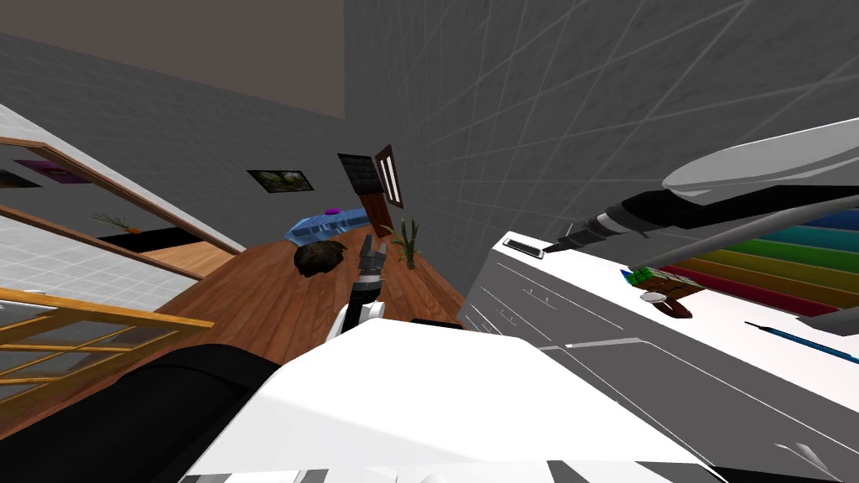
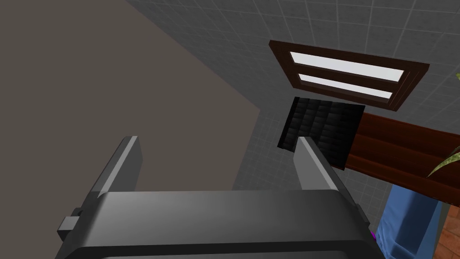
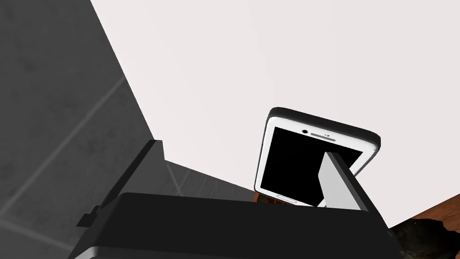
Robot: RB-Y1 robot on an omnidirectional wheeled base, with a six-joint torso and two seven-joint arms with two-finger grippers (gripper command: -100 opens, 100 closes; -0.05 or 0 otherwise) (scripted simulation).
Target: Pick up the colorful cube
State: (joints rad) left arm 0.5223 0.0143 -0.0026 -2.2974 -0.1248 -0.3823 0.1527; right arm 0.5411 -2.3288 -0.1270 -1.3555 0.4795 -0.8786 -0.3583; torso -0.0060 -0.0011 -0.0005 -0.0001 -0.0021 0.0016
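Over white table (image 1: 730,344): right pincer (image 3: 242,149), 2 blades spread, points at a phone (image 3: 310,153).
Colorful cube (image 1: 648,276): on table, back beside that forearm, not ahead.
Left pincer (image 2: 216,139): spread, well apart.

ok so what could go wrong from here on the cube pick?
1. The right gripper stands open at the phone, not at the colorful cube. Closing here would likely pinch or shove the phone across the white top.
2. The cube lies close by the right forearm, next to a brown object. Retargeting could sweep it aside.
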